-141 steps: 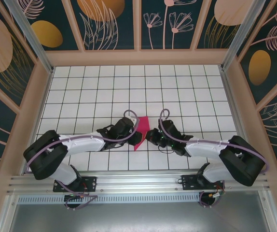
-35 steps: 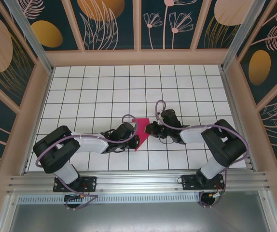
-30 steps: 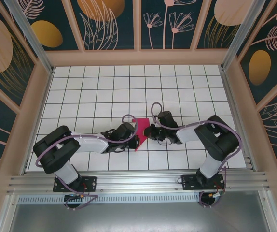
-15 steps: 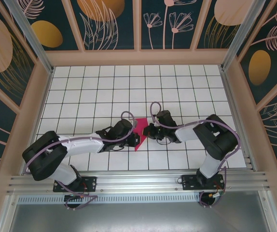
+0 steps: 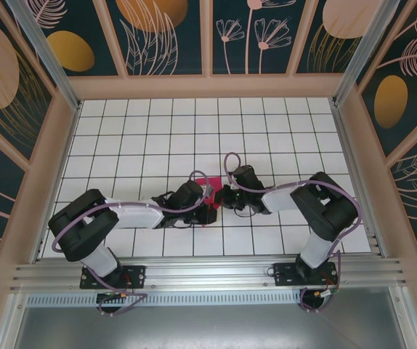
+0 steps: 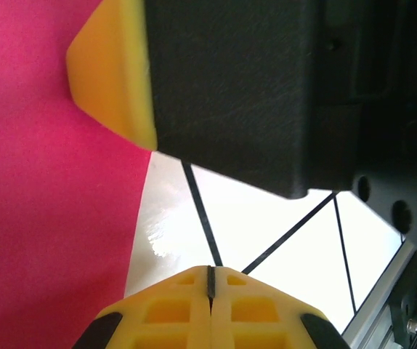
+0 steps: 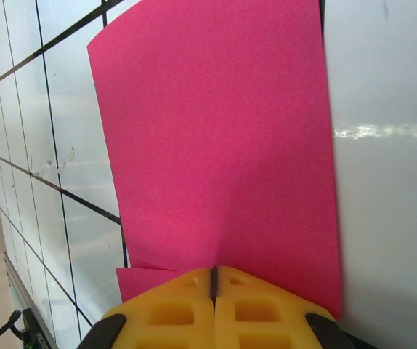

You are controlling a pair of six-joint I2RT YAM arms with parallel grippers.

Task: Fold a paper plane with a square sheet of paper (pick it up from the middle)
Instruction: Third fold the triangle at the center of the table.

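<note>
Left tool [image 6: 211,275] has slid over the square sheet of paper [image 7: 216,145] — closed tight | right tool [image 7: 213,280] pinching its edge | crease likely underway

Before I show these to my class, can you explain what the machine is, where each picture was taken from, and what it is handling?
These are two robot arms bolted at the near edge of a white tiled table. The wide picture looks down from above; the other two come from a camera on each wrist. The left gripper and the right gripper meet over a magenta-pink sheet of paper lying on the tiles. Both pairs of yellow fingers are closed; whether either pinches the paper is unclear.
</note>
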